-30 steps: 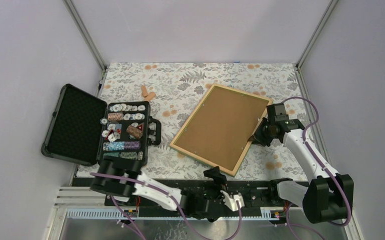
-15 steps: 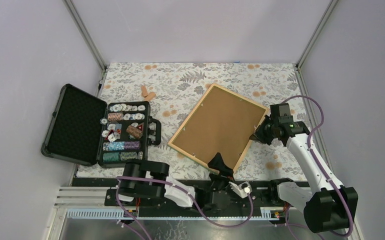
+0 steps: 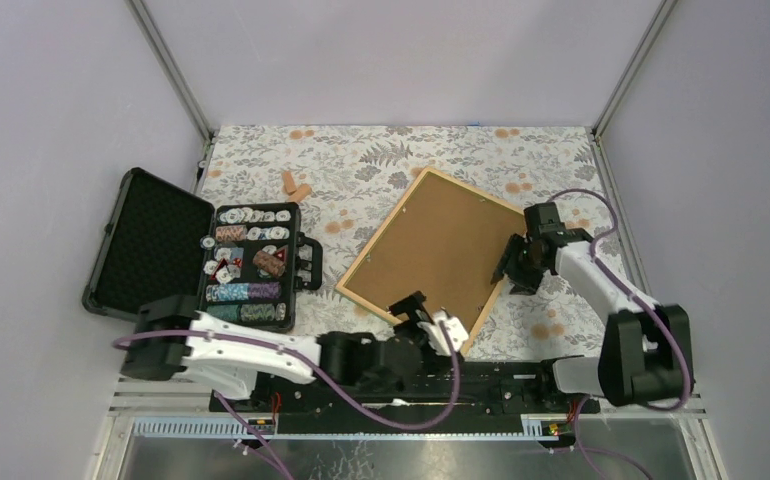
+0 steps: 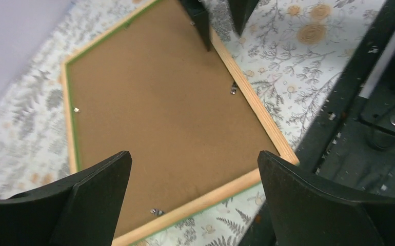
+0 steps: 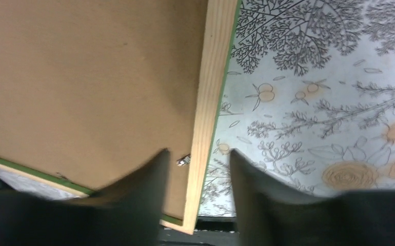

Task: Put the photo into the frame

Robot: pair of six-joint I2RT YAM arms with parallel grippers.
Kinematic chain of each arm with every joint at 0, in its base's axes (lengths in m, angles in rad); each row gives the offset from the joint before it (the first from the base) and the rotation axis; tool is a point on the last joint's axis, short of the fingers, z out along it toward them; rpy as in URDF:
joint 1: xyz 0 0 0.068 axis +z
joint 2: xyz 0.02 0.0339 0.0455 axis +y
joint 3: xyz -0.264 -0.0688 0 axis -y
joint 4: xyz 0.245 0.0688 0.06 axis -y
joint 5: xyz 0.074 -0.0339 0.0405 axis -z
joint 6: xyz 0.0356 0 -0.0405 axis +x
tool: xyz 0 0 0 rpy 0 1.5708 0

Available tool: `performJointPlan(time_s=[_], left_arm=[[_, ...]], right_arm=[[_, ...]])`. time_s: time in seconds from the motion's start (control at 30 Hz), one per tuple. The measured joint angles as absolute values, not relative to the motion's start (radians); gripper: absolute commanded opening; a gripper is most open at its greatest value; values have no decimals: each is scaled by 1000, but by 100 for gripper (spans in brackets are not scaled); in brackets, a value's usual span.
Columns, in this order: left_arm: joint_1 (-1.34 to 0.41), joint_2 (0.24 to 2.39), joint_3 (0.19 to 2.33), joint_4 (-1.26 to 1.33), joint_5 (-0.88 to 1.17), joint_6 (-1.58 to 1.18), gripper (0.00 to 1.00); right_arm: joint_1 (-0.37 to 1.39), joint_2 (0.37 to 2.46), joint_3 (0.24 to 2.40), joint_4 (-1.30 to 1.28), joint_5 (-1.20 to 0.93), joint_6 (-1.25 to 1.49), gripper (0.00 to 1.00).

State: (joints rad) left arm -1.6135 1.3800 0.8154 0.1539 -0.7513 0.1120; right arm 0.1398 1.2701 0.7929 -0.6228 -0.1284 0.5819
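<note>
Frame [image 5: 212, 77]: lies face down and askew on the table [image 3: 361, 160], right of centre. The wood back is up and a sliver of green shows along its edges.
Board [image 3: 436, 250]: the brown backing sits inside the frame and covers the whole opening.
Photo: not in view in any picture. You cannot tell whether it lies under the board or somewhere out of sight.
Clips [image 4: 233, 89]: small metal tabs along the inner edge, too small to tell whether they are turned over the board.
Left gripper [image 4: 193, 159]: jaws wide and holding nothing, hovering above the frame's near end and apart from it.
Right gripper [image 5: 198, 156]: jaws narrow but not closed, straddling the frame's right-hand rail with one finger over the board and one over the cloth. A gap shows on each side of the rail, so you grip nothing.
Case [image 3: 251, 262]: black, open, full of poker chips, well apart at the left. It is no part of your job.
Progress: unsettled. If the photo is under the board, what is left is probably securing the clips and turning the frame over. If it is not, you must lift the board out and the whole insertion remains.
</note>
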Motion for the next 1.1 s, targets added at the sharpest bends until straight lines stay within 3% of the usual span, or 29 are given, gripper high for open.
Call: performJointPlan(time_s=[0.07,0.27,0.37,0.67,0.7,0.83,1.1], left_arm=[[-1579,1298,769,127,-682,60,99],[-1483,1127,654,63,-511,-51,99],[-1470,1093,627,48,-457,-80,99],[-1447,1090,583,47,-385,-108,99],[-1444,1097,583,48,-377,-107,99],[-1438,1133,583,47,-343,-105,99],[-1438,1251,609,37,-292,-68,99]], right_arm=[[131,1346,791,-614,-138,558,32],[75,1476,773,-565,-221,519,46],[74,1482,773,-550,-231,503,48],[71,1546,776,-511,-274,483,40],[70,1550,776,-509,-284,482,38],[70,1567,785,-506,-315,482,3],[72,1540,788,-542,-266,530,0]])
